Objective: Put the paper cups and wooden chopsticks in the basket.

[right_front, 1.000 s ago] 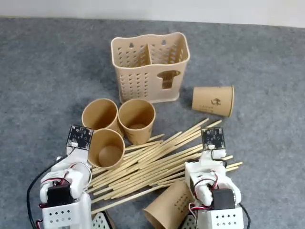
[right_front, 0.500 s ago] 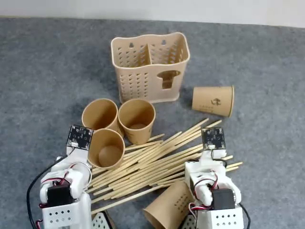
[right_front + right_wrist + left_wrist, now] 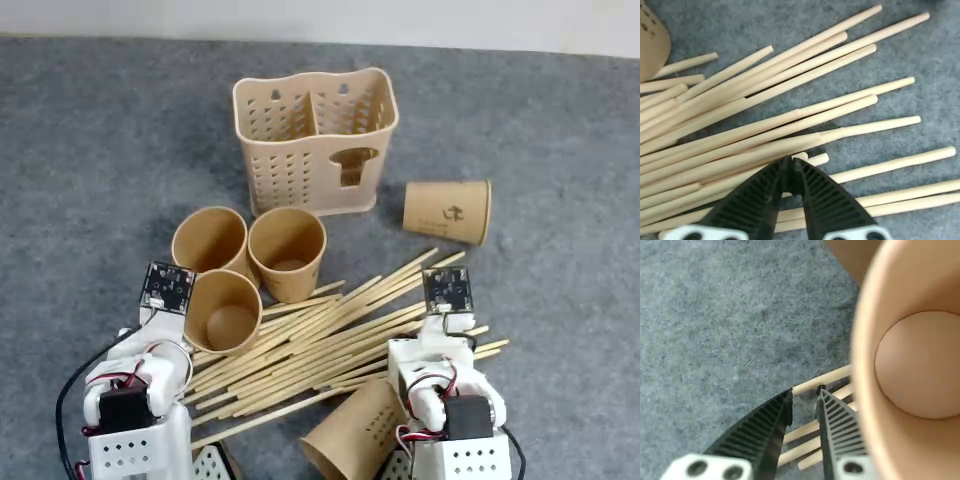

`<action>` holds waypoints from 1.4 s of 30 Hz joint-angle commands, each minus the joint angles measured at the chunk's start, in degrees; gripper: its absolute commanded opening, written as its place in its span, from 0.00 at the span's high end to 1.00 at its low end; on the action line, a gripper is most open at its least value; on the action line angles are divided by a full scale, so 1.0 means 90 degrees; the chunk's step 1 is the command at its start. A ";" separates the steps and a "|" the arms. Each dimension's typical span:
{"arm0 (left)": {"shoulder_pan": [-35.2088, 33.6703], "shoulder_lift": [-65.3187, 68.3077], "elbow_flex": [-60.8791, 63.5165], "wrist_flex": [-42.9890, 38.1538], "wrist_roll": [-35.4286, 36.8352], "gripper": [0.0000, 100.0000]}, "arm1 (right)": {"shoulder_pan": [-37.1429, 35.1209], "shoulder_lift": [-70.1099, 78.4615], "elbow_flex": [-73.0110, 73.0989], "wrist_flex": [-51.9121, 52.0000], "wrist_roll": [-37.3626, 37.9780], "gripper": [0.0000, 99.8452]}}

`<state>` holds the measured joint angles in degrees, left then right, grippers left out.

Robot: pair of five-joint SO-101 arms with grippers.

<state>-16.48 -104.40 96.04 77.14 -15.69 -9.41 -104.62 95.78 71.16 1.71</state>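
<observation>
I am hanging my left claw (image 3: 804,396) low over the near left part of the surface (image 3: 90,150). Its jaws are standing a narrow gap apart and gripping nothing, with the butt of one chopstick (image 3: 822,382) lying just under the tips and the nearest upright cup (image 3: 910,365) sitting right beside them. My right claw (image 3: 792,167) is hovering over the chopsticks (image 3: 765,125) toward the near edge, jaws pressed together and holding nothing. I am judging the task as barely begun. The basket (image 3: 300,175) is standing by the middle of the far edge, and every cup and stick is lying outside it. Three cups (image 3: 287,250) are standing bunched between the basket and my left arm. A tipped cup (image 3: 448,211) is lying just to the basket's right, and a fallen cup (image 3: 355,432) is resting at the near edge against my right arm. The step in hand, I am thinking, is a first grasp. On the right I should be spreading the jaws well before sinking, setting them across a single stick near its middle so it is not swinging. I should then be lifting slowly, since the sticks are overlapping and may be dragging neighbours along. On the left I should be opening wider, slipping one jaw inside the cup's rim and pinching gently, as paper walls will be crushing easily. The bunched cups are touching, so a careless nudge is risking a topple.
</observation>
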 commanded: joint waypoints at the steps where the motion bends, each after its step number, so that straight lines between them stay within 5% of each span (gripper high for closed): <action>1: 0.0142 -0.0103 0.0112 0.0029 -0.0049 0.90 | -0.0044 -0.0063 0.0835 0.0034 -0.0049 0.98; 28: -0.1206 -0.0103 -0.1079 0.0049 -0.0020 0.90 | 0.0024 -0.0063 0.0825 0.0063 -0.0020 0.98; 34: -0.1187 -0.0103 -0.0894 0.0010 -0.0020 0.90 | 0.1578 -0.0073 -0.0308 0.0005 0.0088 0.98; 38: -0.1187 -0.0103 -0.0845 0.0000 -0.0020 0.90 | 0.2115 -0.0073 -0.1324 0.0024 0.1543 0.98; 42: -0.1187 -0.0103 -0.0835 0.0000 -0.0029 0.90 | 0.2349 -0.0054 -0.2037 -0.0142 0.1602 0.98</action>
<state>-26.77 -104.48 88.92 77.14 -15.87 9.93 -104.88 84.26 71.16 14.46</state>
